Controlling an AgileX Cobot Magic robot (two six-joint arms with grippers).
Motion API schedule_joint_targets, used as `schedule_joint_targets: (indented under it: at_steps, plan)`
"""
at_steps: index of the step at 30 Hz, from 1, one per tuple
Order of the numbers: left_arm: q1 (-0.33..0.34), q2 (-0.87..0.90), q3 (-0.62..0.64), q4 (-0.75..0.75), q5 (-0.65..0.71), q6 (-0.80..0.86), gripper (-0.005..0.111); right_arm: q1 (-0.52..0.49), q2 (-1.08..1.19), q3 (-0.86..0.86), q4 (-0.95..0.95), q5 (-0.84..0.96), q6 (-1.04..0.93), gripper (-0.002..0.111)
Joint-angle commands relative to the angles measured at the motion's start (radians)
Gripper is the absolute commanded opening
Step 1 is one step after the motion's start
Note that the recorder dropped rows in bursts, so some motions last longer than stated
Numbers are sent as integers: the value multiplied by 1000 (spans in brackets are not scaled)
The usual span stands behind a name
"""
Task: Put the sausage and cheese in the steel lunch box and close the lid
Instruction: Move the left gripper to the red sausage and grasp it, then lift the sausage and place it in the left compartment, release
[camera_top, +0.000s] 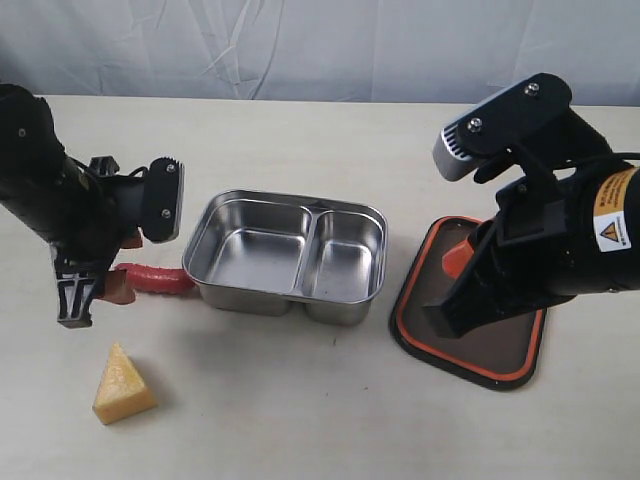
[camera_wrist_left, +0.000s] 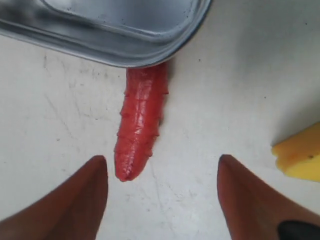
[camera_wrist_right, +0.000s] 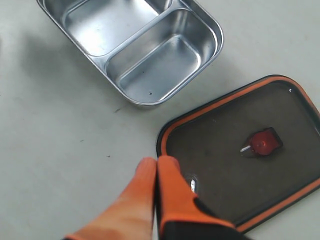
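Observation:
The red sausage (camera_top: 158, 280) lies on the table against the left wall of the steel lunch box (camera_top: 250, 291), whose two compartments hold nothing. My left gripper (camera_top: 122, 266) is open at the sausage's free end. In the left wrist view the sausage (camera_wrist_left: 140, 122) has its tip just between the fingers (camera_wrist_left: 82, 200), nearer one of them, untouched. The yellow cheese (camera_top: 122, 384) sits nearer the front edge. The dark lid (camera_top: 500, 345) with its orange rim lies flat to the right of the box. My right gripper (camera_wrist_right: 157, 161) is shut and empty above the lid's (camera_wrist_right: 235, 170) near corner.
The lunch box rim (camera_wrist_left: 125, 52) crosses the left wrist view just beyond the sausage, and the cheese (camera_wrist_left: 300, 157) shows at its edge. An orange valve tab (camera_wrist_right: 262, 142) sits at the lid's centre. The box (camera_wrist_right: 155, 70) lies to the left of the right gripper. Bare table lies in front.

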Motion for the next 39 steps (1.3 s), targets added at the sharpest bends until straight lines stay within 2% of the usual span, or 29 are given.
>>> schedule_joint_targets:
  at_steps: [1,15,17,19,20,22,27,33,39]
  plan:
    - [-2,25,-2,5,-73,68,61,1,-8,3,-11,6,-5,0]
    - [-2,198,-2,23,-209,72,60,1,-8,3,-13,28,-5,0]
    - [-2,202,-2,23,-206,72,49,1,-8,3,-13,28,-5,0]
    - [-2,202,-2,23,-196,72,30,1,-8,3,-13,28,-5,0]
    - [-2,202,-2,23,-182,72,16,1,-8,3,-13,28,-5,0]
    - [-2,202,-2,32,-149,53,0,1,-8,3,-13,31,-5,0]
    - [-2,170,-2,133,-86,-66,0,1,-8,3,-13,35,-5,0]
    - [-2,51,-2,249,8,-116,0,1,-8,3,-13,42,-5,0]
    - [-2,-126,-2,211,19,-120,0,1,-8,3,-11,42,-5,0]
